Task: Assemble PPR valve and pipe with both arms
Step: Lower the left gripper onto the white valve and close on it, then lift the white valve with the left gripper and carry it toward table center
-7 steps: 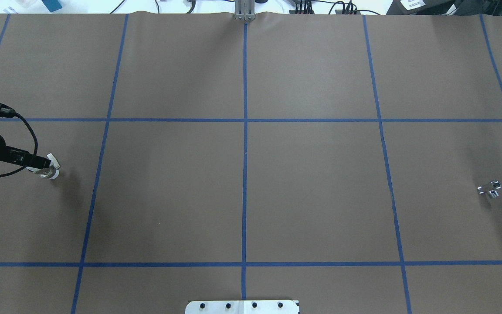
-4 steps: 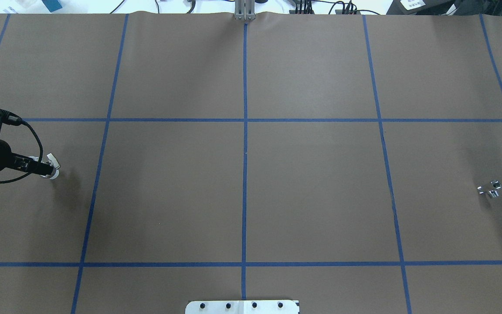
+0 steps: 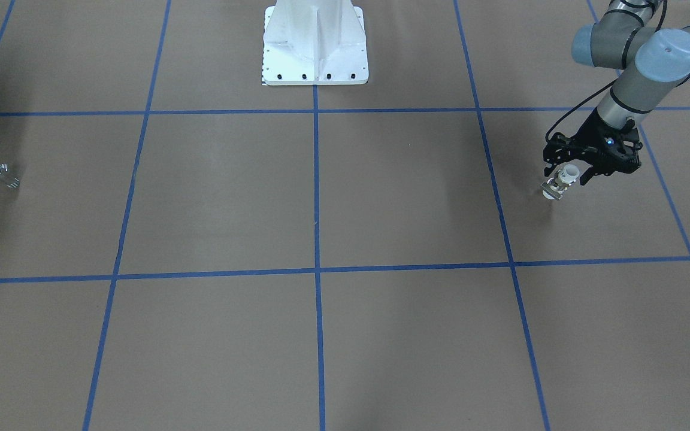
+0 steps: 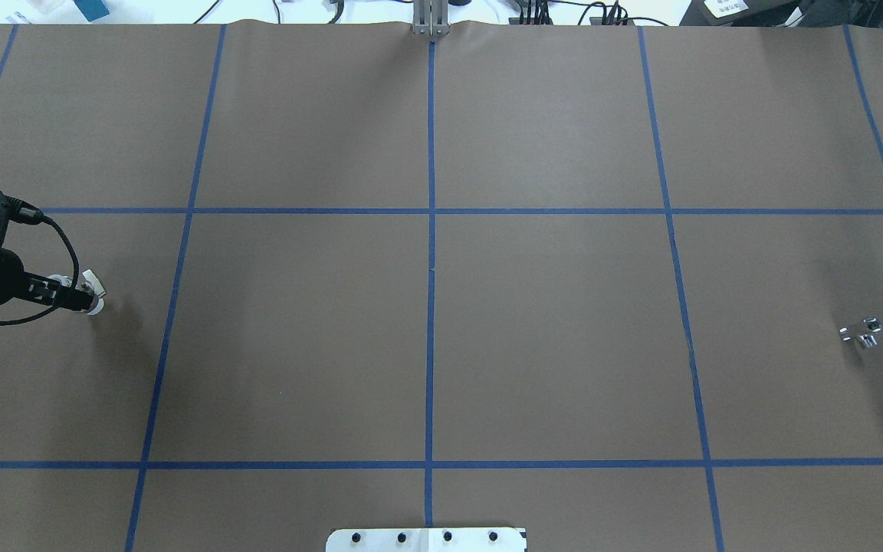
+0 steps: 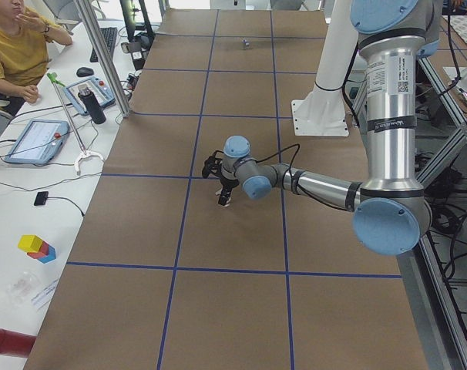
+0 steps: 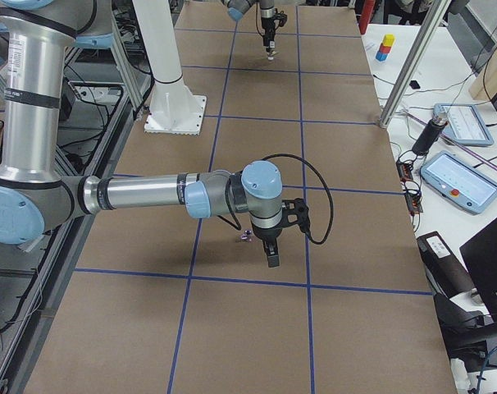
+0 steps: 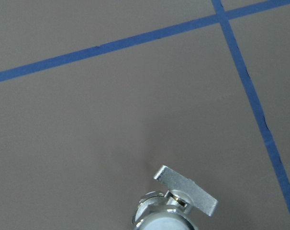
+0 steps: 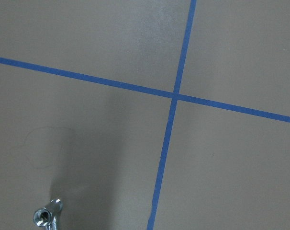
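The PPR valve point(image 3: 556, 188) lies on the brown table at my far left, with white ends and a pale lever tab point(image 7: 185, 190). It also shows in the overhead view point(image 4: 94, 305). My left gripper point(image 3: 568, 178) stands right over it with a black finger on each side and looks open. The pipe point(image 4: 861, 332), a small shiny chrome stub, lies alone at the far right and shows low left in the right wrist view point(image 8: 47, 216). My right gripper point(image 6: 271, 259) shows only in the exterior right view, hanging just beside the pipe point(image 6: 247, 237). I cannot tell whether it is open or shut.
The white pedestal base point(image 3: 315, 54) stands at the robot's side of the table. Blue tape lines point(image 4: 431, 268) divide the brown mat into squares. An operator point(image 5: 18, 46) sits at a side bench with tablets and a bottle, beyond an aluminium post point(image 5: 102, 54).
My left wrist has shifted slightly down and settled over the valve. The valve and the pipe have not moved.
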Action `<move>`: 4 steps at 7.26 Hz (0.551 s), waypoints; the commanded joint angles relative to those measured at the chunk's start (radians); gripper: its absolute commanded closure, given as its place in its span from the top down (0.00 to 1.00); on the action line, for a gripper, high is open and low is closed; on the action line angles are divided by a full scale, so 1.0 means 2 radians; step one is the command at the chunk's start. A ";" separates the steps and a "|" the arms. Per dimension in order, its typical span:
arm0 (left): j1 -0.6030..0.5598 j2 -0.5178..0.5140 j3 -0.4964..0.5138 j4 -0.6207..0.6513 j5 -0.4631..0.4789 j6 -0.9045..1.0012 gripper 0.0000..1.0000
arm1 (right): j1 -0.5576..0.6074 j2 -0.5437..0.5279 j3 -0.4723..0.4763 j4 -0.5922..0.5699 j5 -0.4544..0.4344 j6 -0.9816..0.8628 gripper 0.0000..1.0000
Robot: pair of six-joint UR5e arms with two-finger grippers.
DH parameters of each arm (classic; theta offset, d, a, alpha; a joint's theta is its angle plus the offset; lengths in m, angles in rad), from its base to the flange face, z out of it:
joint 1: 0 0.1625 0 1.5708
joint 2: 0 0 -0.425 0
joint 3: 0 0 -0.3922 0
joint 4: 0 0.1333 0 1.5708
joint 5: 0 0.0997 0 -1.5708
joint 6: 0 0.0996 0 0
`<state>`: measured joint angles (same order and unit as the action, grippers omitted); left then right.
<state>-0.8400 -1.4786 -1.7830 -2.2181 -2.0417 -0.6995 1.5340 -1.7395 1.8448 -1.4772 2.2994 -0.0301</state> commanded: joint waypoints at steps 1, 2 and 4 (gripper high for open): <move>-0.001 0.001 -0.004 0.000 0.000 0.000 0.00 | 0.000 0.000 0.000 0.000 0.000 0.000 1.00; -0.002 0.000 -0.007 0.000 -0.001 -0.001 0.00 | 0.000 0.000 0.000 0.000 0.000 0.000 1.00; -0.001 -0.025 -0.029 0.053 -0.003 -0.027 0.00 | 0.000 -0.002 -0.001 0.000 0.001 0.000 1.00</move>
<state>-0.8424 -1.4944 -1.8125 -2.1855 -2.0461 -0.7145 1.5340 -1.7401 1.8446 -1.4772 2.3004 -0.0302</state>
